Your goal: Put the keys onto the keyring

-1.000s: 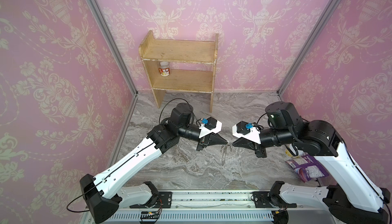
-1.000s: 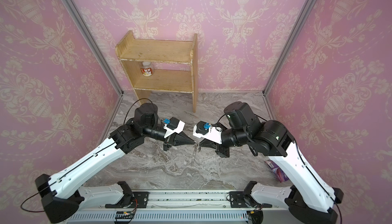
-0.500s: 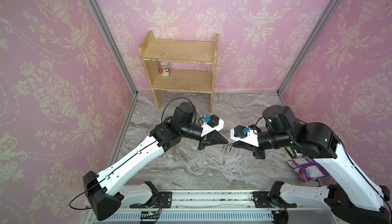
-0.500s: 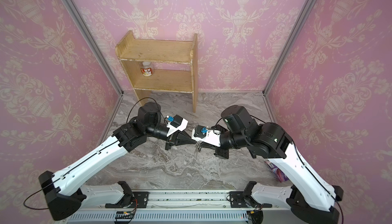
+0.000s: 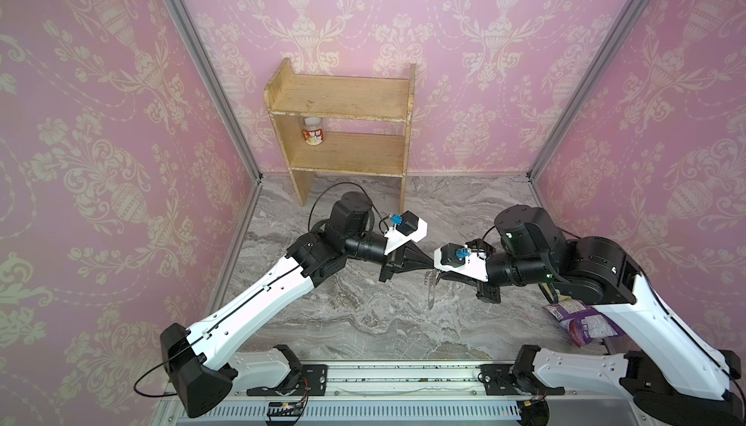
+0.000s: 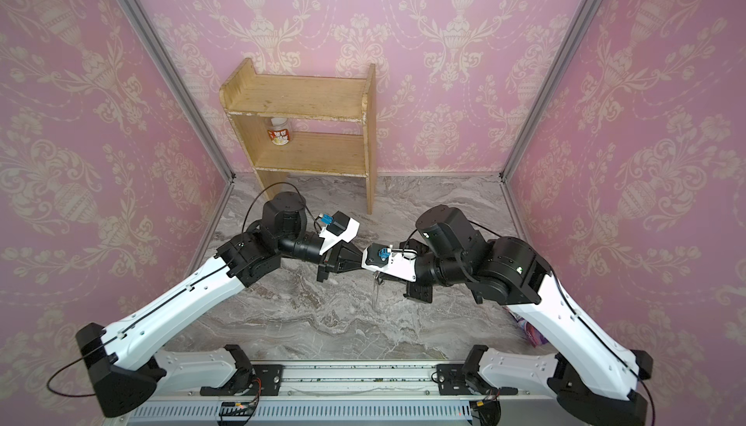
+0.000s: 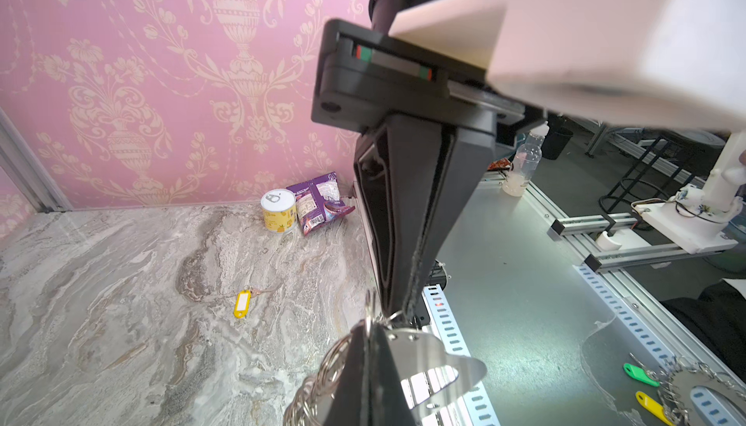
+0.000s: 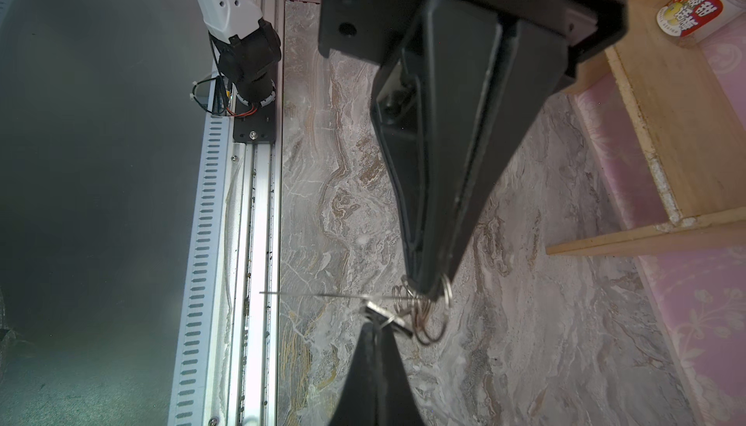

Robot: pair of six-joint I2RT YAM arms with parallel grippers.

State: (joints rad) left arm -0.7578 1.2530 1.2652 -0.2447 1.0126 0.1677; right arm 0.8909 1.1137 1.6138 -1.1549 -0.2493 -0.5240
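Both grippers meet tip to tip above the middle of the table. My left gripper (image 7: 365, 329) (image 5: 431, 270) is shut on the keyring (image 7: 428, 349), a shiny half-oval plate that hangs edge-on in both top views (image 5: 430, 289) (image 6: 377, 287). My right gripper (image 8: 376, 325) (image 7: 401, 309) is shut on the black key at the plate's straight edge. Rings dangle beside it. A yellow key (image 7: 241, 303) lies flat on the marble, apart from both grippers. The black key shows at my right gripper's fingertips.
A wooden shelf (image 5: 343, 121) with a jar (image 5: 313, 132) stands at the back wall. A yellow can (image 7: 278, 211) and a purple packet (image 7: 319, 202) (image 5: 581, 321) lie by the right wall. Another ring plate with green and yellow tags (image 7: 686, 387) lies beyond the front rail (image 5: 403, 375).
My right gripper has turned slightly, still close to the left gripper's tip. The left arm has edged slightly forward. The keyring still hangs between them.
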